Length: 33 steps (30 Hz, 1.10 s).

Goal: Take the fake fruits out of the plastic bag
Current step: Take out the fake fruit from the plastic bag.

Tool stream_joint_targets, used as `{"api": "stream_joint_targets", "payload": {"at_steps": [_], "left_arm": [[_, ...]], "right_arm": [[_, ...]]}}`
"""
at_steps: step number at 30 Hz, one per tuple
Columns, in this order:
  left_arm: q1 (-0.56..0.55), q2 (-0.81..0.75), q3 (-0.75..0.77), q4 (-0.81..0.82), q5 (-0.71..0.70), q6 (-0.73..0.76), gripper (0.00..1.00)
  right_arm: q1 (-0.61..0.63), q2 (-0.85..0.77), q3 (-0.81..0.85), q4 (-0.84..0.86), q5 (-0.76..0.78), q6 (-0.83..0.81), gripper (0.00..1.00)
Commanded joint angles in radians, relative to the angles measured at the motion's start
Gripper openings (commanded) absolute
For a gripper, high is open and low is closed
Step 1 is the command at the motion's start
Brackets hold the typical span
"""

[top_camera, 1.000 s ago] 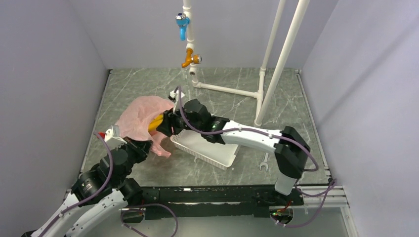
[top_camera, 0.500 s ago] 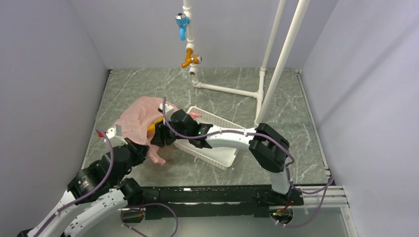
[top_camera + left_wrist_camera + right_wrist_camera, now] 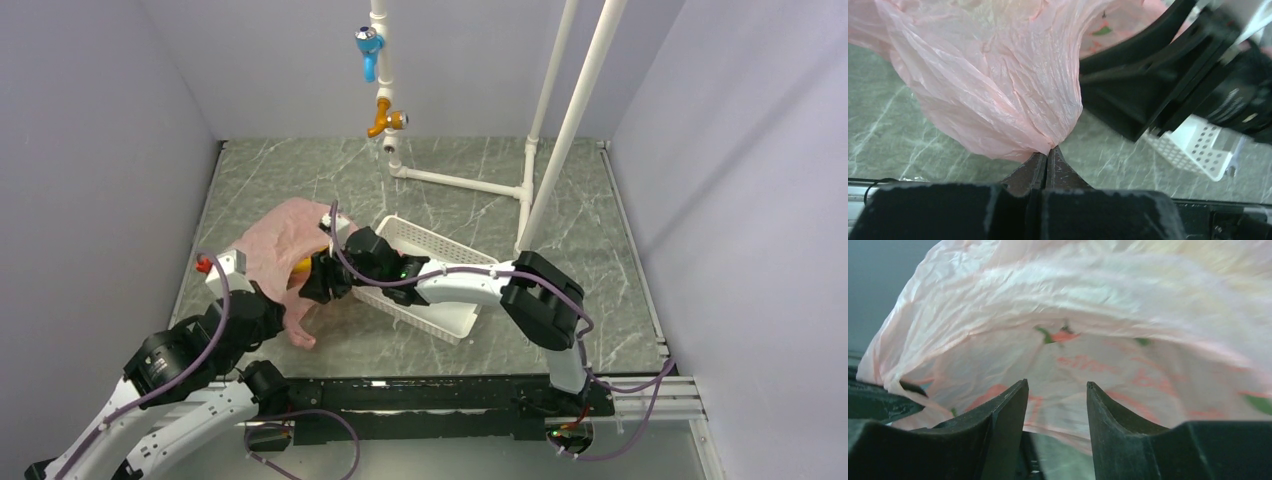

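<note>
Grey-green marbled table (image 3: 600,250), flat and matt, boxed in by plain lilac walls (image 3: 100,150) on three sides.

Toward the left edge, about midway between near and far: the plastic bag (image 3: 275,240), thin, crinkled, translucent pink with red and green print, loosely heaped. Pinched at its near end by the left pincer (image 3: 1047,161), black tips pressed together on the film and gathering it into a tight twist of creases.

At the bag's right side, a sliver of glossy yellow from the fake fruits (image 3: 299,266); no other fruit to be made out.

Just right of that, the right pincer (image 3: 1055,390), black fingers spread, gripping nothing, pointed close at the pink film.

Under that arm, toward the table's middle, a white slotted basket (image 3: 440,300), rectangular, set askew.

Farther right, by the near edge, a small metal wrench (image 3: 535,330).

Along the far edge, white pipes (image 3: 570,120), upright and slanting, with a blue tap (image 3: 368,45) above an orange tap (image 3: 385,120).
</note>
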Motion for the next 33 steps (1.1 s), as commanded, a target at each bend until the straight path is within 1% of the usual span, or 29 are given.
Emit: {"api": "stream_joint_targets", "payload": {"at_steps": [1, 4, 5, 8, 10, 14, 16, 17, 20, 23, 26, 30, 33], "left_arm": [[0.003, -0.025, -0.064, -0.009, 0.093, 0.030, 0.00], [0.003, -0.010, -0.060, -0.008, 0.101, 0.032, 0.00], [0.003, -0.003, -0.058, -0.014, 0.097, 0.032, 0.00], [0.003, 0.018, -0.048, -0.025, 0.077, 0.018, 0.00], [0.003, 0.014, -0.060, 0.014, 0.091, 0.025, 0.00], [0.003, 0.002, -0.124, 0.140, 0.116, 0.020, 0.00], [0.003, 0.010, -0.142, 0.158, 0.107, 0.004, 0.00], [0.003, 0.016, -0.143, 0.161, 0.099, 0.000, 0.00], [0.004, 0.039, -0.123, 0.123, 0.062, -0.017, 0.00], [0.004, 0.050, -0.107, 0.050, 0.007, -0.078, 0.00], [0.004, 0.021, -0.131, 0.055, -0.004, -0.114, 0.00], [0.004, -0.028, -0.184, 0.098, -0.003, -0.128, 0.00], [0.004, -0.030, -0.172, 0.056, -0.029, -0.148, 0.00]], "right_arm": [[-0.015, -0.086, 0.073, -0.170, 0.162, -0.298, 0.51], [-0.027, -0.059, 0.118, -0.212, 0.178, -0.399, 0.55], [-0.033, -0.038, 0.139, -0.221, 0.184, -0.416, 0.57], [-0.049, 0.046, 0.219, -0.267, 0.213, -0.456, 0.57], [-0.049, 0.097, 0.265, -0.282, 0.231, -0.465, 0.57], [-0.050, 0.144, 0.274, -0.205, 0.254, -0.470, 0.55], [-0.049, 0.163, 0.267, -0.161, 0.270, -0.480, 0.53], [-0.049, 0.174, 0.270, -0.148, 0.304, -0.488, 0.52], [-0.049, 0.208, 0.277, -0.120, 0.361, -0.518, 0.51], [-0.049, 0.232, 0.274, -0.088, 0.412, -0.534, 0.51], [-0.050, 0.264, 0.290, -0.091, 0.458, -0.513, 0.57], [-0.057, 0.298, 0.294, -0.056, 0.491, -0.491, 0.74], [-0.067, 0.325, 0.307, -0.030, 0.473, -0.493, 0.86]]}}
